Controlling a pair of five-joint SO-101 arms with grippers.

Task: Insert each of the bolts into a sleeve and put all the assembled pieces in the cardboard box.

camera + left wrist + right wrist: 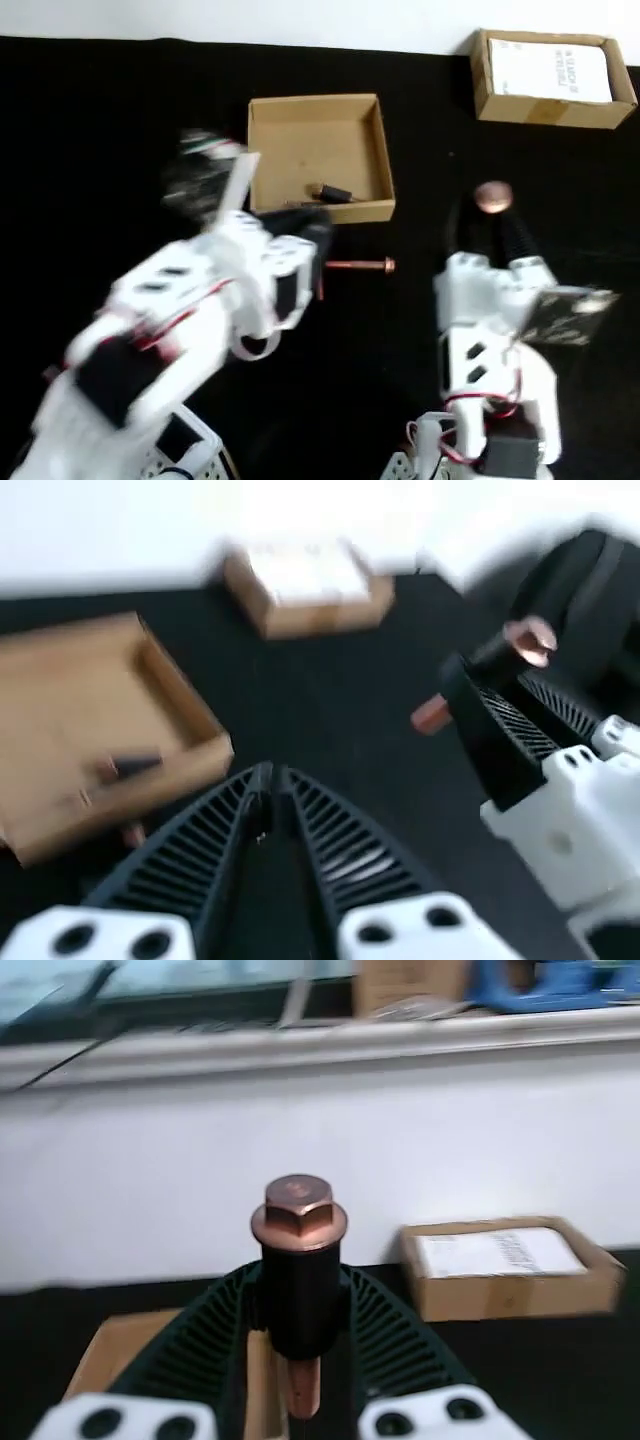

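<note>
My right gripper is shut on a black sleeve with a copper bolt through it, head up and tip poking out below. From above, that assembled piece sits right of the cardboard box. One assembled piece lies inside the box near its front wall. A loose copper bolt lies on the table just in front of the box. My left gripper is shut with nothing in it, at the box's front edge, close to the loose bolt.
A second cardboard box with white paper inside stands at the far right back. The table is covered in black cloth. The left wrist view shows the right arm's gripper nearby, so the arms are close together.
</note>
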